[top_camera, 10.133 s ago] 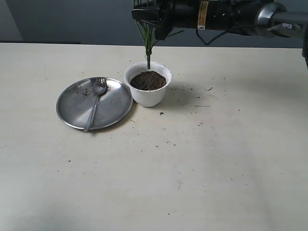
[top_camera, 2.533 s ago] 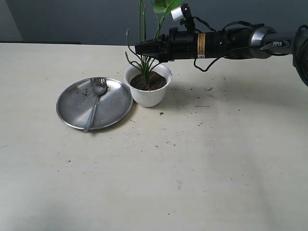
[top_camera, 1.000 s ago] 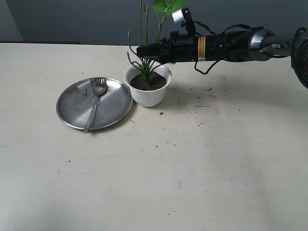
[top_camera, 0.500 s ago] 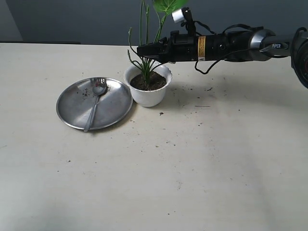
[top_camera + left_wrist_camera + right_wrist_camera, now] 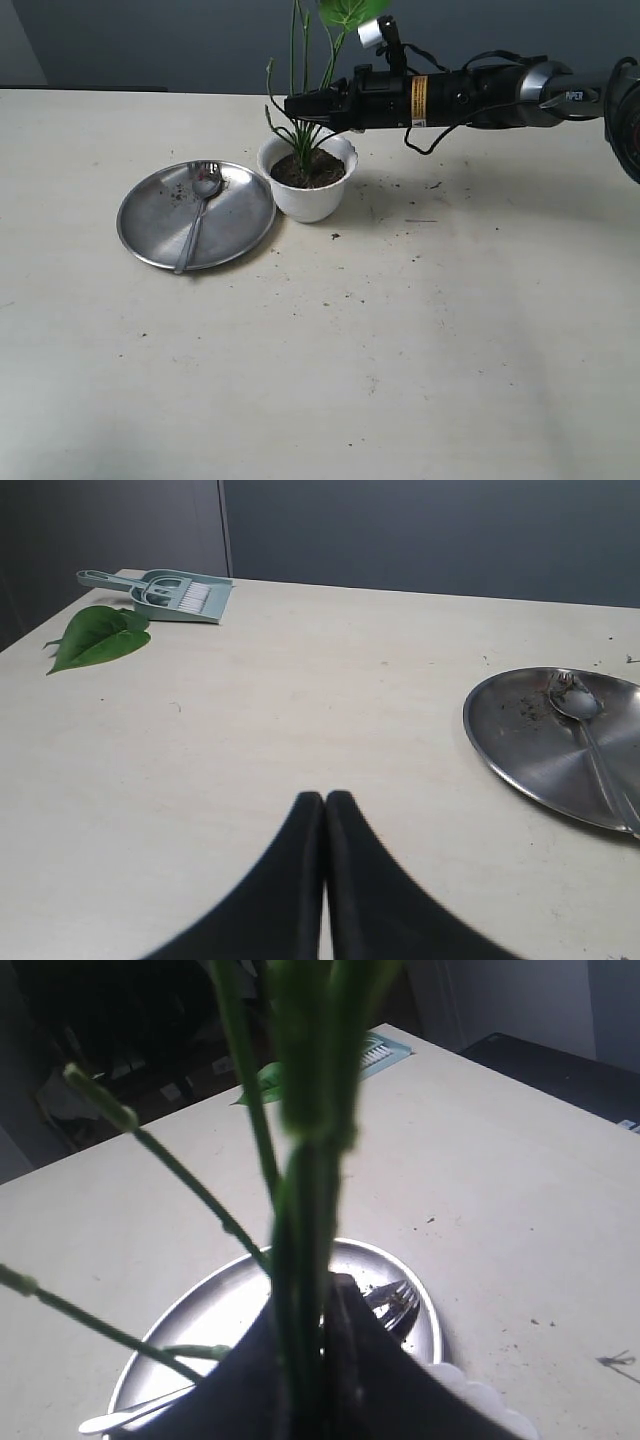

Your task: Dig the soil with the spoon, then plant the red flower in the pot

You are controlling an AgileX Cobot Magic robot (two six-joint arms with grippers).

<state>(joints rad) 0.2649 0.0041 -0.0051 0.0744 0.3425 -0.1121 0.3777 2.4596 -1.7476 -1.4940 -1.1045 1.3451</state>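
The desk (image 5: 420, 330) carries everything, and the right arm reaches out level above it so that the right hand (image 5: 300, 105) sits directly over the pot (image 5: 307, 178), which looks chosen to keep the stems vertical as they go in. That hand is pinching the red flower (image 5: 305, 110) by its bundled green stems; only the stems and 1 leaf show, the petals being out of frame. The stem ends disappear into the soil (image 5: 308, 170) just beneath the hand, so the planting seems nearly done. Beside the pot, on the far side from the arm, lies the steel plate (image 5: 160, 225) with the spoon (image 5: 198, 210) resting bowl-up in it, apparently set aside now that digging is finished. The left hand (image 5: 324, 805), pressed together and holding nothing, is held well away from the plate, clear of the work.
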